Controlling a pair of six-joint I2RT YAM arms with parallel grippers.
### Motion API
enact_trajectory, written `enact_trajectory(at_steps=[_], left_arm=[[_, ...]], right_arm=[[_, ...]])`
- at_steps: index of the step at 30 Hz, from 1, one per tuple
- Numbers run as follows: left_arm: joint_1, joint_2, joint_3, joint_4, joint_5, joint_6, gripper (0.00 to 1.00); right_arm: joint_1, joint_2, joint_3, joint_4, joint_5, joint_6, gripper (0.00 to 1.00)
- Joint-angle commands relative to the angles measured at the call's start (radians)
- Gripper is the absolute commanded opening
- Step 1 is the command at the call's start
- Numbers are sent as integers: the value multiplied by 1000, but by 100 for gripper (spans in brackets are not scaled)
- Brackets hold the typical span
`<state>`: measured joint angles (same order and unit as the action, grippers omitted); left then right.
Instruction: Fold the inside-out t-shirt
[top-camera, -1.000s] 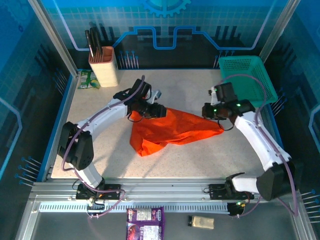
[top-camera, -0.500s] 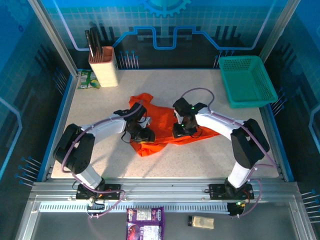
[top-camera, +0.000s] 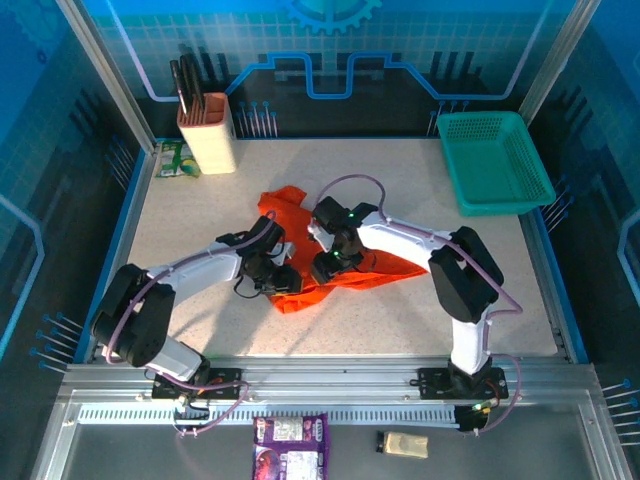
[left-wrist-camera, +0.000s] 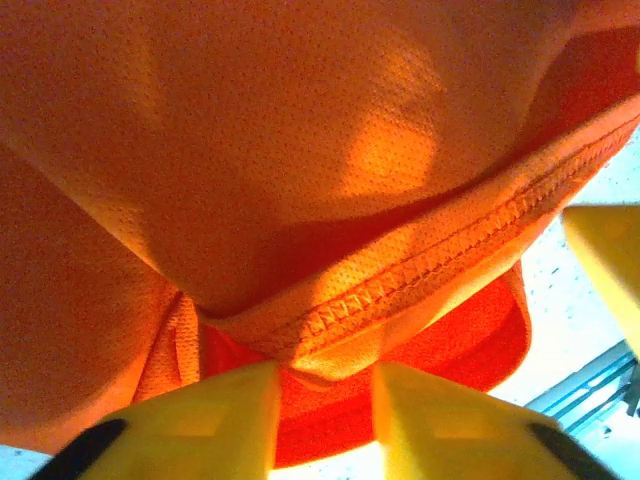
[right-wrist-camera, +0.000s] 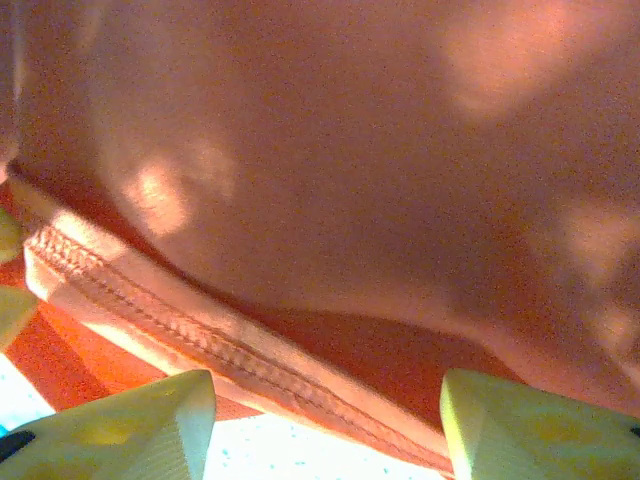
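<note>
The inside-out t-shirt (top-camera: 385, 262) lies bunched in the middle of the table, bright orange, with one part heaped toward the back (top-camera: 285, 203). My left gripper (top-camera: 276, 279) is at the shirt's front left edge. In the left wrist view its yellow fingers (left-wrist-camera: 205, 420) stand close together, and my left gripper (left-wrist-camera: 326, 405) is closing on a fold of the stitched hem (left-wrist-camera: 420, 275). My right gripper (top-camera: 324, 266) sits just to the right of it, low over the cloth. In the right wrist view my right gripper (right-wrist-camera: 328, 425) is open, and the hem (right-wrist-camera: 150, 300) runs slack above its wide-set fingertips (right-wrist-camera: 130, 430).
A teal mesh basket (top-camera: 495, 160) stands at the back right. A beige knife block (top-camera: 207, 130) and a green packet (top-camera: 175, 158) are at the back left. A purple packet (top-camera: 290, 440) lies on the frame in front of the table.
Both grippers moved toward the front and slightly left, the right one drawing nearer the left one, and the shirt stayed bunched. The right jaws opened and let the cloth go. The left jaws narrowed.
</note>
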<state>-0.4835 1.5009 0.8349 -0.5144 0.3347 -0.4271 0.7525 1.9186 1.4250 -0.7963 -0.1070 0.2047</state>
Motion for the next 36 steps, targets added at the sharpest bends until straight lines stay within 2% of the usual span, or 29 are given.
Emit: enact_trajectory(at_steps=[1,6,13,18,22,24,30,36], left_arm=[[-6,-40,-33,12,-38,-20,23],[-3,-36,-71,37,-54,-36,17],[8,-42,-107,73,-60,-57,13],[16,-41,-106,76,-60,-57,12],[29,-41,-103,70,-64,-52,12],[37,-52,-95,57,-81,-51,11],[60,-174,-61,66,-126,-24,13],[77,-156,8,105,-41,60,19]], right_arm=[[15,36,65,-85,-63,-176,62],[16,98,133,-148,-77,-277,59],[20,130,176,-193,-146,-325,49],[24,123,183,-218,-178,-341,30],[27,94,190,-243,-189,-352,8],[30,71,196,-247,-172,-352,0],[32,-65,181,-214,-56,-347,0],[32,-138,159,-182,-40,-385,0]])
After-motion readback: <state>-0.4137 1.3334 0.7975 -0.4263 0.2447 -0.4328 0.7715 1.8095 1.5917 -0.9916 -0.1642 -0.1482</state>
